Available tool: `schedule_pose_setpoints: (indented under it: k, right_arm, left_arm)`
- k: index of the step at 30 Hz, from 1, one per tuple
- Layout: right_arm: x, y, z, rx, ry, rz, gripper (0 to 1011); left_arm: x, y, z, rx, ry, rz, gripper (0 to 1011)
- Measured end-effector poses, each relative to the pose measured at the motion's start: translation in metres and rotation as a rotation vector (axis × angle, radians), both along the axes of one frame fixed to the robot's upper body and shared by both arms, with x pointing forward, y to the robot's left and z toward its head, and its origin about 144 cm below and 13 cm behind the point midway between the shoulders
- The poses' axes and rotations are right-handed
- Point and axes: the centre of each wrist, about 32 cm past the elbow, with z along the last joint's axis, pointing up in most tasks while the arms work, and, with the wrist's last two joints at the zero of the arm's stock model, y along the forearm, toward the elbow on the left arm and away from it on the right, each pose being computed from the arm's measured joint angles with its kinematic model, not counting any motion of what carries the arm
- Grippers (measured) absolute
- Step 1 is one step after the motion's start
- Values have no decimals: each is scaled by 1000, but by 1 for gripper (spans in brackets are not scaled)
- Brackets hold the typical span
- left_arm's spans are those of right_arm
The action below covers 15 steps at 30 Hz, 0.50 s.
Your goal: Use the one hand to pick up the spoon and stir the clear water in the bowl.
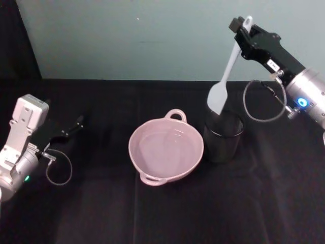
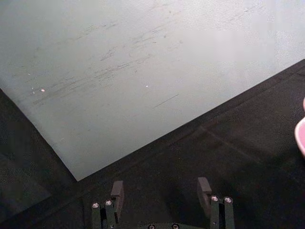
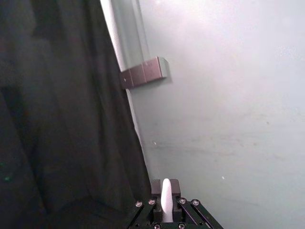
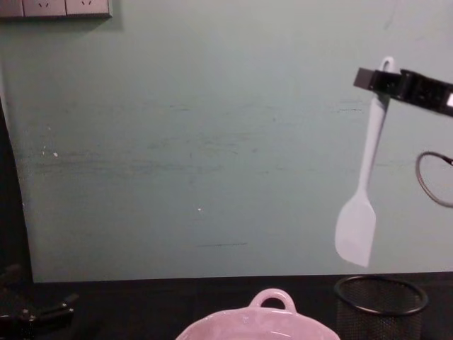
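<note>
White plastic spoon (image 1: 228,71) hangs blade-down, being lowered into the mesh cup (image 1: 223,135) right of the bowl (image 1: 166,149), the right gripper (image 1: 241,26) pinching its handle top, likely for release there. Left gripper (image 2: 162,193) idles wide, far left.

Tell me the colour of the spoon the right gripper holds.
White. The spoon hangs from the right gripper; the chest view shows it best.
</note>
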Motion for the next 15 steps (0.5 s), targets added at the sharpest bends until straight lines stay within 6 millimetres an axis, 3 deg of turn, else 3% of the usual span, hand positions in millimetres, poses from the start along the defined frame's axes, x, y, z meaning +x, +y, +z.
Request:
schedule_pose_setpoints:
  k: [15]
  right_arm:
    - [-1,-14,-35,-29,83,-47,112]
  left_arm:
    - [0,0,0,0,0,0,1011]
